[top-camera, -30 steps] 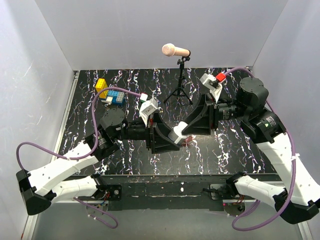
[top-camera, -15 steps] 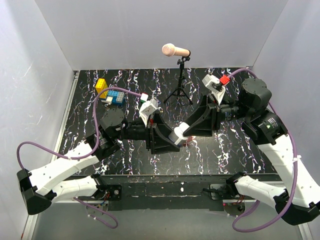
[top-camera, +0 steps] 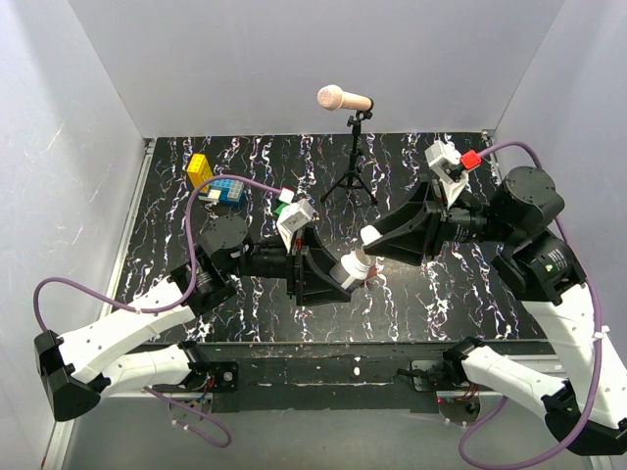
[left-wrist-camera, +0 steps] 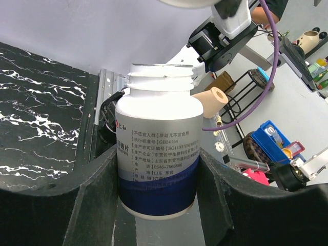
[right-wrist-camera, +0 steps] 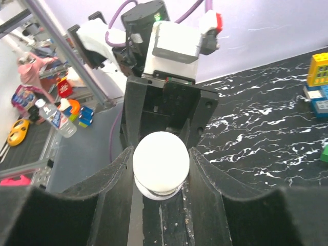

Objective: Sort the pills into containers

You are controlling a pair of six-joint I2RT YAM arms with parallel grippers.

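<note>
My left gripper [top-camera: 342,275] is shut on a white pill bottle [top-camera: 353,266] with a grey and blue label, held tilted above the middle of the black marbled table [top-camera: 441,284]. In the left wrist view the bottle [left-wrist-camera: 158,154] stands between the fingers [left-wrist-camera: 97,179] with its threaded mouth uncovered. Just above and right of that mouth, my right gripper [top-camera: 375,238] is shut on the white cap [top-camera: 370,236]. The cap [right-wrist-camera: 161,160] fills the gap between the right gripper's [right-wrist-camera: 161,163] jaws. No pills show. The containers are hidden, apart from a reddish sliver [top-camera: 369,280] under the bottle.
A microphone [top-camera: 344,98] on a black tripod [top-camera: 353,181] stands at the back middle. Yellow [top-camera: 199,168], blue [top-camera: 225,189] and green [top-camera: 285,202] toy blocks lie at the back left. White walls close in the table on three sides.
My right gripper has drawn back to the right and upward with the cap, which now sits clear of the bottle's mouth. The left gripper and bottle have barely moved.
</note>
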